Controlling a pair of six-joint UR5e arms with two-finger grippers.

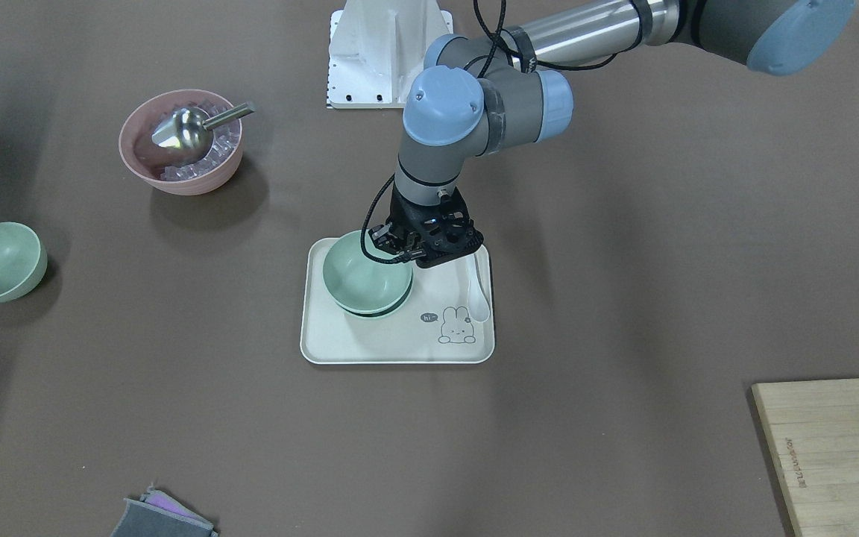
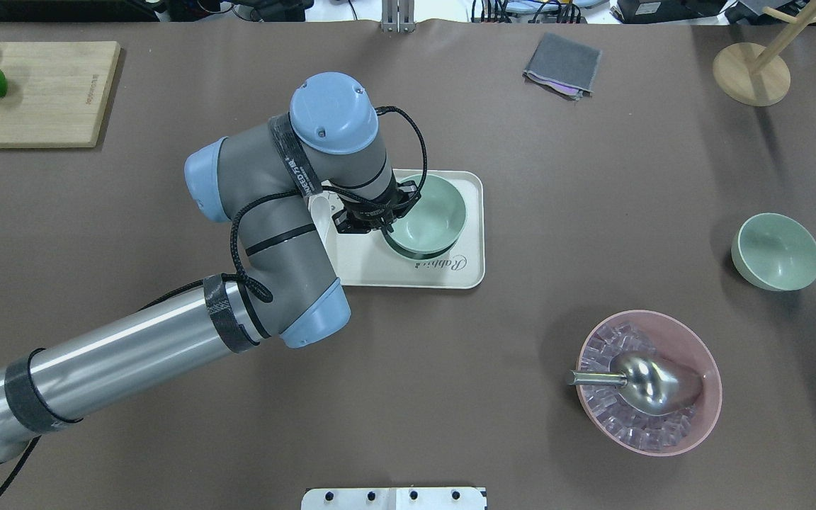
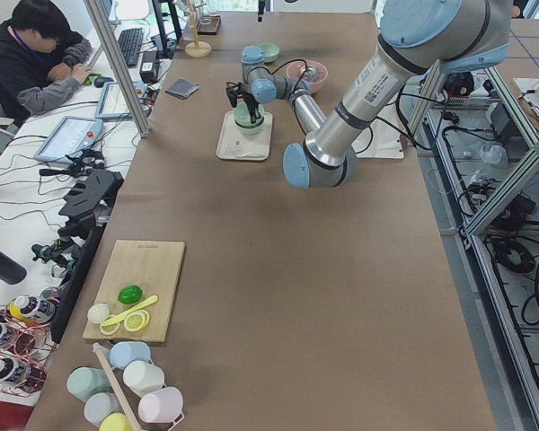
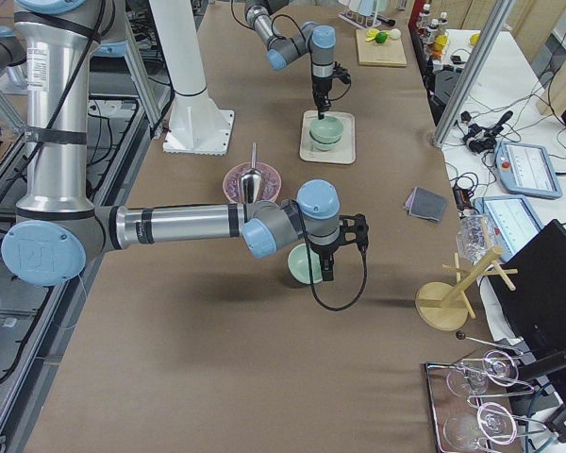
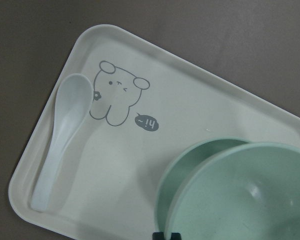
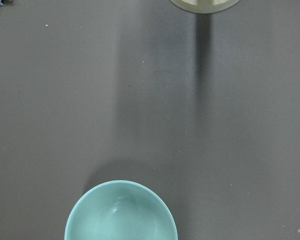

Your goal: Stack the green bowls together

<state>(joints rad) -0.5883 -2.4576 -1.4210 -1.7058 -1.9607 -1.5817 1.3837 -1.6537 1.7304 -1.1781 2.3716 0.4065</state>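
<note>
Two pale green bowls (image 1: pixel 362 276) sit nested on the cream rabbit tray (image 1: pixel 400 347) at the table's middle; they also show in the overhead view (image 2: pixel 429 212). In the left wrist view the upper bowl (image 5: pixel 245 200) sits slightly offset in the lower bowl (image 5: pixel 165 180). My left gripper (image 1: pixel 400 250) is over the stack and grips the upper bowl's rim on the spoon side. The third green bowl (image 2: pixel 776 251) stands alone on the table and shows low in the right wrist view (image 6: pixel 121 212). My right gripper (image 4: pixel 344 241) hovers by it; I cannot tell whether it is open or shut.
A white spoon (image 5: pixel 65 130) lies on the tray beside the stack. A pink bowl (image 2: pixel 705 418) holds ice and a metal scoop (image 2: pixel 652 382). A cutting board (image 2: pixel 32 92), a grey cloth (image 2: pixel 562 65) and a wooden stand (image 2: pixel 751 74) sit along the far edge.
</note>
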